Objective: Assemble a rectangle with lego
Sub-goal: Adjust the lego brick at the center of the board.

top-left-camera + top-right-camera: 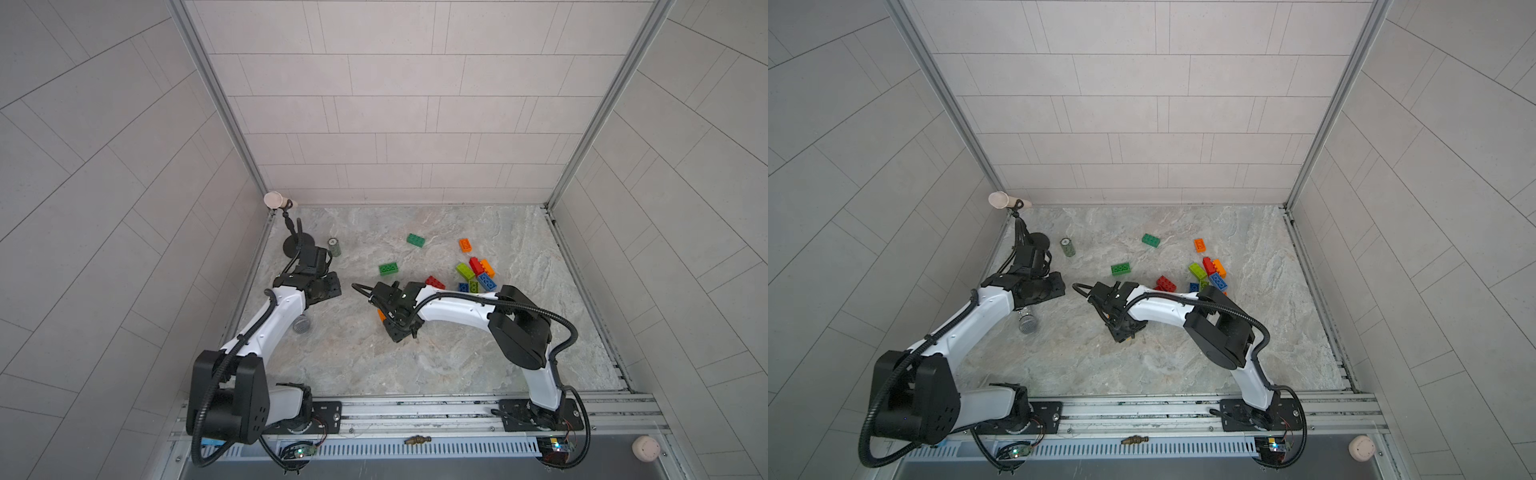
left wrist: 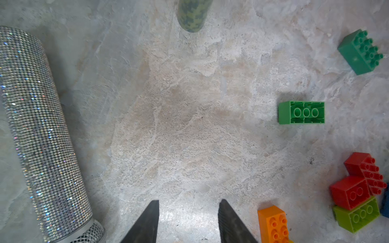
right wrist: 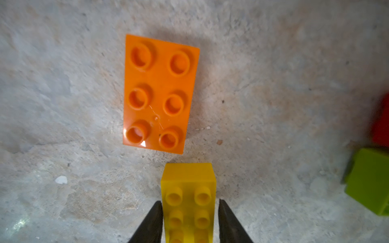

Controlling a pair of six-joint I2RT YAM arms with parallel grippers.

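**Mid-table:** The right claw (image 3: 190, 202) is standing over a yellow brick (image 3: 188, 178) at the middle of the stone-patterned table (image 1: 415, 365), its two fingers flanking the brick's long sides. One finger is looking flush against the plastic while a sliver of space is showing at the other, so whether the claw is actually gripping cannot be told. Just beyond the yellow brick's end, and apart from it, an orange brick (image 3: 159, 92) is lying studs-up and slightly skewed.

The left claw (image 2: 188, 202) is hovering at the left of the table, partly open and holding nothing. A glittery silver tube (image 2: 37, 126) is lying beside it and a green can (image 2: 192, 14) farther off. Most other bricks are waiting in a loose pile (image 1: 473, 274) toward the right. A green brick (image 1: 388, 269) and a darker green brick (image 1: 415, 240) are lying apart from it.

The step in hand appears to be setting the yellow brick down as the rectangle's second piece. Doing it well is probably calling for:
- the brick sitting flat before the fingers are parting;
- an even opening, so that neither finger is dragging it;
- a straight lift clear;
- a nudge to close the gap and square its end with the orange brick.
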